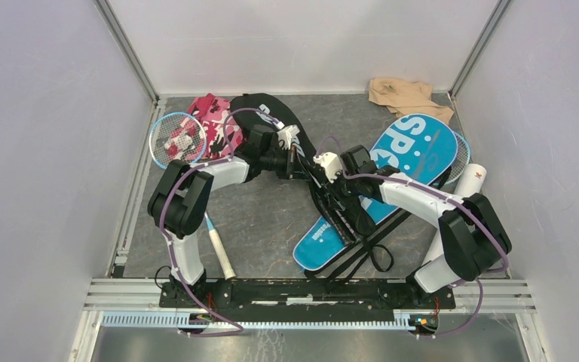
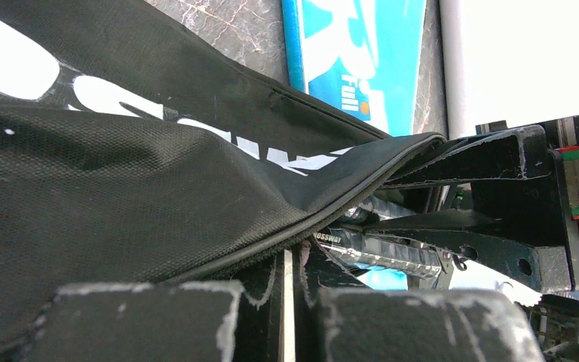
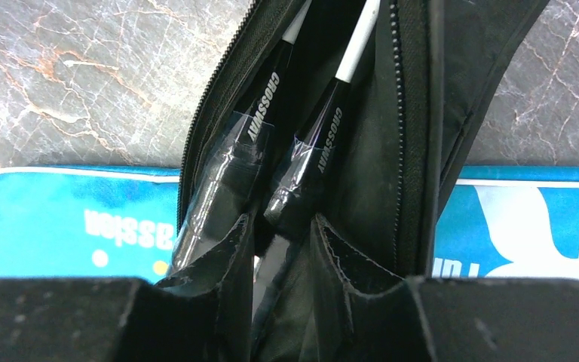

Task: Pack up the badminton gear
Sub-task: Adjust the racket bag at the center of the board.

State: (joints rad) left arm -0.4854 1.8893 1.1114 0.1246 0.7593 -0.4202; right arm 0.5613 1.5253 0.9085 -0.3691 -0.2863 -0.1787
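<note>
The black "CROSSWAY" cover lies open mid-table, partly over the blue "SPORT" cover. My left gripper is shut on the black cover's piped edge, lifting it; in its wrist view the gripper pinches that edge. My right gripper reaches into the cover's opening. Its wrist view shows two plastic-wrapped "CROSSWAY" racket handles inside, with the gripper shut on the right-hand one. A blue-framed racket lies far left. A white tube lies right. No shuttlecock shows.
A pink camouflage cloth lies at the back left beside the racket head. A beige cloth lies at the back right. Another racket head shows under the blue cover. Black straps trail near the front. Walls close three sides.
</note>
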